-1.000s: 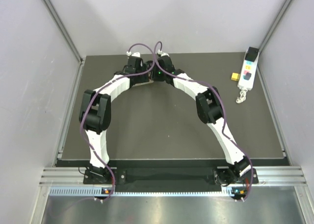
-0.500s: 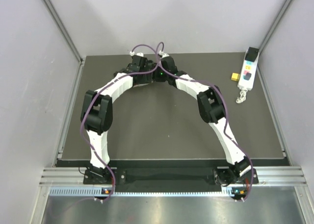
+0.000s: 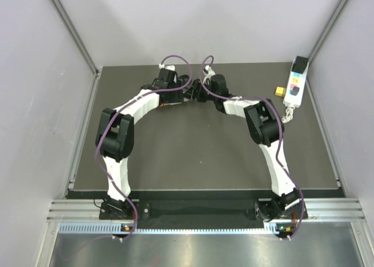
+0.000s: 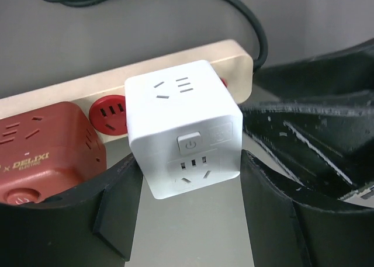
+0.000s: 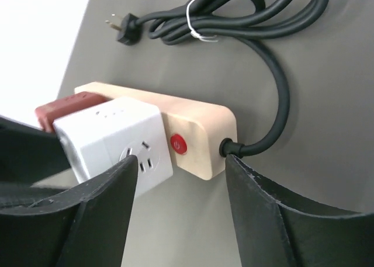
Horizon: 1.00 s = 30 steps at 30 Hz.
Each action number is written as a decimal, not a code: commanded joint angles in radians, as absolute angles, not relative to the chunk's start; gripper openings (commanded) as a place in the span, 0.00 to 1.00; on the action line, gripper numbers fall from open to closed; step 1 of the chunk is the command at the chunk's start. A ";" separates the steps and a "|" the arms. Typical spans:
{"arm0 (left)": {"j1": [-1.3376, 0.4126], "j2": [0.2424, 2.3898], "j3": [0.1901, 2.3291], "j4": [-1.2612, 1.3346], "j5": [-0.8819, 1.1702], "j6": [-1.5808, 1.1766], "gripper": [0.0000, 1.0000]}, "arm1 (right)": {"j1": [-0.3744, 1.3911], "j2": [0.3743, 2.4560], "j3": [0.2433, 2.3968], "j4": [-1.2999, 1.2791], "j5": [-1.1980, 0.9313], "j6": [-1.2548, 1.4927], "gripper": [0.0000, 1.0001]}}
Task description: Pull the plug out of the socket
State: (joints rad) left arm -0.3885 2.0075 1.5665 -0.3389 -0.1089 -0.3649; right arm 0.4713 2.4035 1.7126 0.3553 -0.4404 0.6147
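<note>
Even, bright light throughout; wrist views sharp, with soft shadows.

From above, both wrists hide the power strip [image 3: 170, 103] near the counter's far edge. The red cube's [image 4: 41, 153] left side runs off frame; the cord coil [image 5: 245, 10] is cropped at the top.

The top camera looked down from above and behind the arm bases, taking in the whole table [image 3: 193, 156]. Each wrist camera sat close over the far edge, facing past its own fingers. Both shared the power strip [image 4: 64, 92] [image 5: 198, 132] and white cube plug [image 4: 184, 132] [image 5: 114, 138].
</note>
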 commanded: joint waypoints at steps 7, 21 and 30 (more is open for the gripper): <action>-0.354 1.914 1.583 -0.184 0.052 -0.456 0.00 | 0.425 2.244 1.496 0.687 -0.531 0.730 0.65; -0.333 1.893 1.621 -0.170 0.052 -0.465 0.00 | 0.423 2.286 1.493 0.704 -0.549 0.810 0.68; -0.333 1.864 1.626 -0.164 0.063 -0.465 0.00 | 0.425 2.310 1.450 0.735 -0.534 0.919 0.70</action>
